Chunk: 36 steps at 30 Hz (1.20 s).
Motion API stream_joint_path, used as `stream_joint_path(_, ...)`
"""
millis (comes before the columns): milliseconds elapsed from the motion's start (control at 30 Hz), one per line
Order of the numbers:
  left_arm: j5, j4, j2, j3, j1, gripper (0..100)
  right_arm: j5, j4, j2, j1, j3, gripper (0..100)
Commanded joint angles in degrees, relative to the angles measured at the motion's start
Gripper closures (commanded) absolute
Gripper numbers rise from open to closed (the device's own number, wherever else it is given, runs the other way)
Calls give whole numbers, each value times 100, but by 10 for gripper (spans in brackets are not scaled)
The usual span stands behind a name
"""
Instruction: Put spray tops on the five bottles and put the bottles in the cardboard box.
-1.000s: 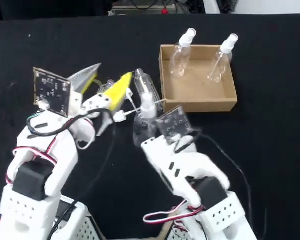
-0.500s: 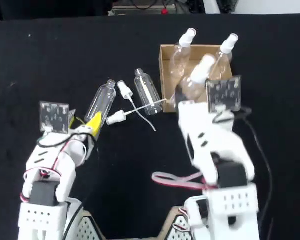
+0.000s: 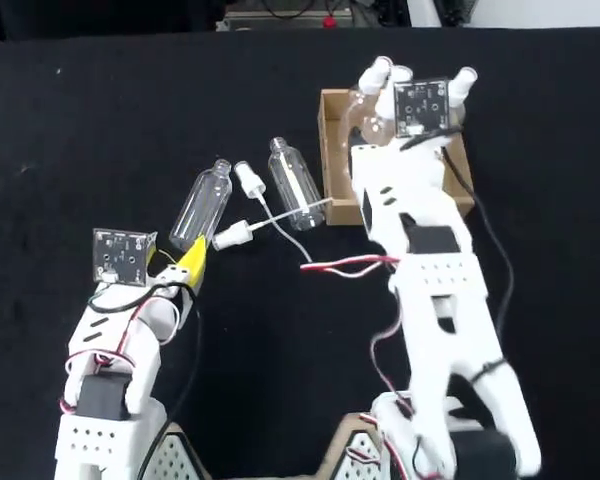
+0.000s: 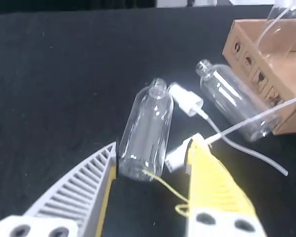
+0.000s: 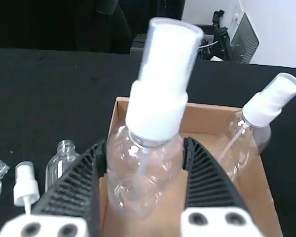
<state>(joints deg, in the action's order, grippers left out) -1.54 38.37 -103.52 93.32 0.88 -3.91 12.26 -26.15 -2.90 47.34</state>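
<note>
Over the cardboard box (image 5: 202, 116) my right gripper (image 5: 144, 148) is shut on a clear bottle (image 5: 138, 182) that carries a white spray top (image 5: 163, 74). Beside it in the box leans another capped bottle (image 5: 256, 121). In the high view the right arm reaches over the box (image 3: 395, 208), with the held bottle's top (image 3: 398, 76) between two capped bottles (image 3: 376, 72) (image 3: 463, 82). My left gripper (image 4: 150, 158) is open just short of an uncapped bottle (image 4: 147, 131) lying on the table. A second uncapped bottle (image 4: 234, 101) and two loose spray tops (image 4: 185, 98) (image 4: 175, 159) lie nearby.
The table is covered in black cloth (image 3: 130, 100). The uncapped bottles (image 3: 202, 203) (image 3: 295, 183) and loose spray tops (image 3: 250, 180) (image 3: 232, 236) lie just left of the box. A red and white cable (image 3: 345, 266) hangs off the right arm.
My right arm has carried the capped bottle from mid-table out over the box. My left arm has drawn back toward the front left, with its gripper open just short of the lying bottle.
</note>
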Motion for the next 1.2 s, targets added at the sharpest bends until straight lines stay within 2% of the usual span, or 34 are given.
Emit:
stream_joint_path(0, -9, -149, -88, -40, -92, 776, 44, -589, 259, 79, -374, 897)
stream_joint_path(133, -9, -149, -88, -40, -84, 776, 53, -1108, 708, 70, -374, 897)
stream_joint_path(300, -9, -141, -88, -31, -57, 776, 53, -1213, 1077, 79, -374, 897)
stream_joint_path(433, -9, -141, -88, -31, -57, 776, 571, -1240, 1288, 62, -374, 897)
stream_joint_path(533, -9, -141, -88, -31, -75, 776, 747, -1785, 1490, 62, -321, 918)
stream_joint_path(633, -9, -141, -88, -31, -75, 776, 519, -2664, 1710, 53, -48, 975)
stream_joint_path(700, -9, -141, -88, -31, -66, 776, 316, -3121, 1815, 44, 163, 975)
stream_joint_path(800, -9, -141, -88, -31, -57, 776, 70, -3156, 1912, -18, 233, 943)
stream_joint_path(1167, -9, -141, -88, -31, -84, 776, 62, -2514, 1938, -44, 57, 938)
